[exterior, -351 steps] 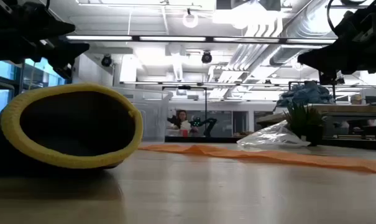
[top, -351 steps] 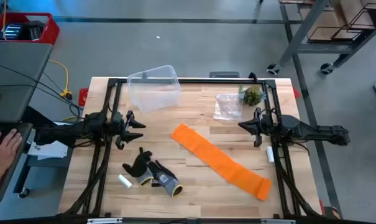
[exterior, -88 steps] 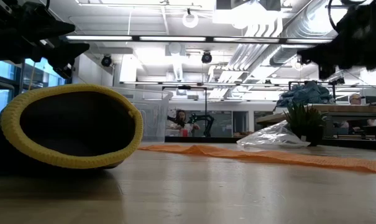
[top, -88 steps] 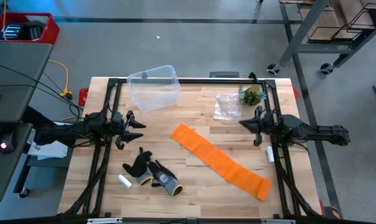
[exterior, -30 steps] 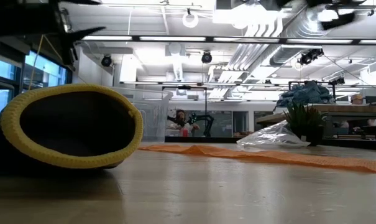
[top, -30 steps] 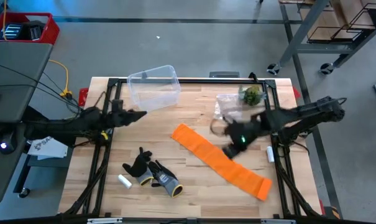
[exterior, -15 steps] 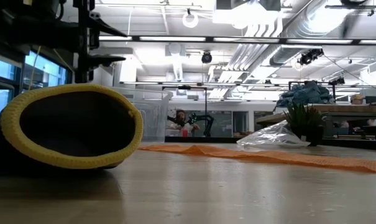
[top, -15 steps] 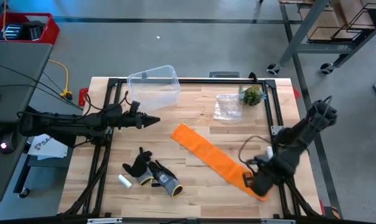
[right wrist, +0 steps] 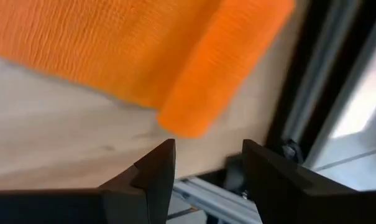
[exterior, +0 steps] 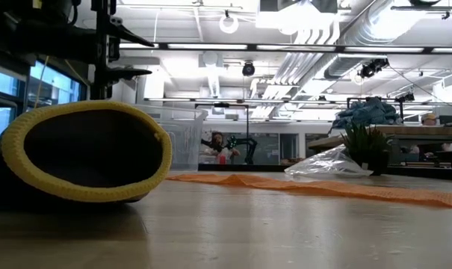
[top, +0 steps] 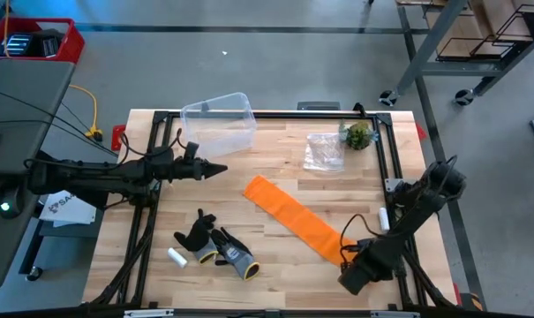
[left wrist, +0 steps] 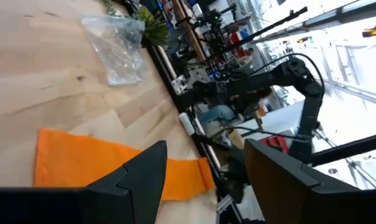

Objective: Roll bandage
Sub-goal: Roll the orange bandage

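Bandage (top: pixel 293 218) is lying flat and diagonal across mid-table, its near end rolled slightly and partly hidden under the right gripper (top: pixel 350 276), whose fingers are standing apart. Farther back, the left gripper (top: pixel 215 169) is hovering, fingers apart, near a clear bin (top: pixel 219 124) that is showing nothing inside.

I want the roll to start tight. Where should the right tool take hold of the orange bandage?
Probably at the bandage's near-right end, where the right tool hangs open. That short edge already curls up off the table, giving the fingers a lip. Come from past the end, fingers astride the curl, then turn along the strip.
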Tool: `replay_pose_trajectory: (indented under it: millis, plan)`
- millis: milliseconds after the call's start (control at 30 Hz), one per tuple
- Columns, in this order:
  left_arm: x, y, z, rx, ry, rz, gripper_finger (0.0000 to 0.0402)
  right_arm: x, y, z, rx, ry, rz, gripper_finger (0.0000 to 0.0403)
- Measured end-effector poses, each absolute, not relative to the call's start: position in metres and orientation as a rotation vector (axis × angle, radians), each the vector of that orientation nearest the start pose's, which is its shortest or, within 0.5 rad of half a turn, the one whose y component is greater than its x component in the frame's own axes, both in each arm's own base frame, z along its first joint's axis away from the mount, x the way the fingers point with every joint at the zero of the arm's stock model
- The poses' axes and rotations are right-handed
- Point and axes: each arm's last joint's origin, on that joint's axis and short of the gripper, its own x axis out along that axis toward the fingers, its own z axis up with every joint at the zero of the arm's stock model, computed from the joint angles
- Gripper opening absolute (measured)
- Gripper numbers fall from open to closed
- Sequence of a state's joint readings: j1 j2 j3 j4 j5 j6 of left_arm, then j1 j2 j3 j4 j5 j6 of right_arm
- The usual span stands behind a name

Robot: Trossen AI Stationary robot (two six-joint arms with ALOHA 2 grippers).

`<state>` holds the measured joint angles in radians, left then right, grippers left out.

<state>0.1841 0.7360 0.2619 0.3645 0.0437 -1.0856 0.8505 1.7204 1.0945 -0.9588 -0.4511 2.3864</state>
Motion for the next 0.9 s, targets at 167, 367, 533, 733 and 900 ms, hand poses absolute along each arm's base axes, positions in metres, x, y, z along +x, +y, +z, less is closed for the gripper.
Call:
replay_pose_trajectory:
  millis: [167, 367, 533, 733, 900]
  plan:
    - [0.163, 0.028, 0.212, -1.149, 0.026, 0.163, 0.0209, 0.159, 0.200, 0.176, 1.318, 1.669, -1.209, 0.0179]
    - [0.164, 0.026, 0.217, -1.184, 0.006, 0.096, 0.0209, 0.138, 0.179, 0.187, 1.386, 1.580, -1.087, 0.0179]
    - [0.164, 0.025, 0.218, -1.198, 0.006, 0.083, 0.0209, 0.127, 0.176, 0.170, 1.380, 1.638, -0.972, 0.0179]
    - [0.164, 0.026, 0.217, -1.164, -0.015, 0.125, 0.0209, 0.117, 0.191, 0.176, 1.319, 1.713, -0.847, 0.0179]
    - [0.165, 0.031, 0.213, -1.145, -0.025, 0.215, 0.0209, 0.122, 0.192, 0.165, 1.307, 1.688, -0.919, 0.0179]
